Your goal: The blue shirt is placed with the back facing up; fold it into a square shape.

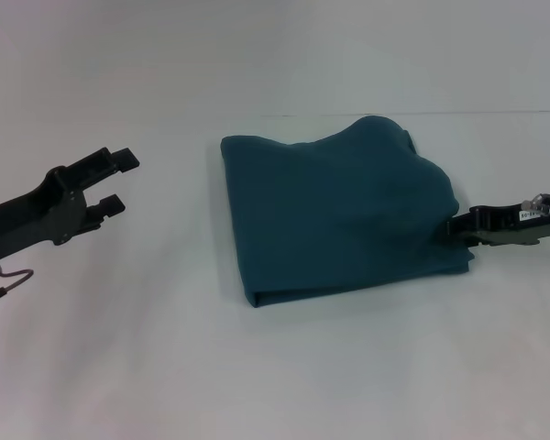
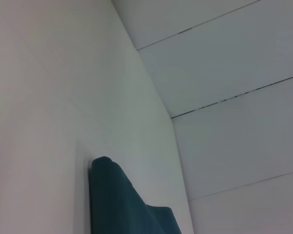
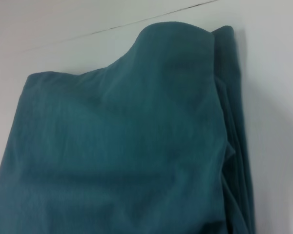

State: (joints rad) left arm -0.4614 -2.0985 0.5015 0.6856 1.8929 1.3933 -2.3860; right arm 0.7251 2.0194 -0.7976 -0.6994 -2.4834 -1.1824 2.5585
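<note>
Your blue shirt [image 1: 339, 215] lies on the white tabletop [image 1: 165, 367] a little right of centre, already folded into a rough rectangle. Its near and left edges are straight; its far right corner bulges up in a soft hump.

The relation that matters: the shirt's right edge sits against the tip of your right end effector [image 1: 458, 226], which reaches in low and tilted down from the right. The tip is touching the cloth about halfway along that side. You cannot tell whether its fingers are spread or pinching a layer, since the fabric hides them. Your left end effector [image 1: 119, 183] hovers well apart from the shirt, off to the left, with its fingers wide and nothing between them. So the right arm is much the nearer one for any tidying of that lumpy side.

The right wrist view shows what the head view flattens: several stacked layers [image 3: 234, 126] running along the shirt's edge, loose and uneven. The left wrist view catches only one corner of the shirt [image 2: 122, 204] against bare tabletop and wall panels [image 2: 234, 73].
</note>
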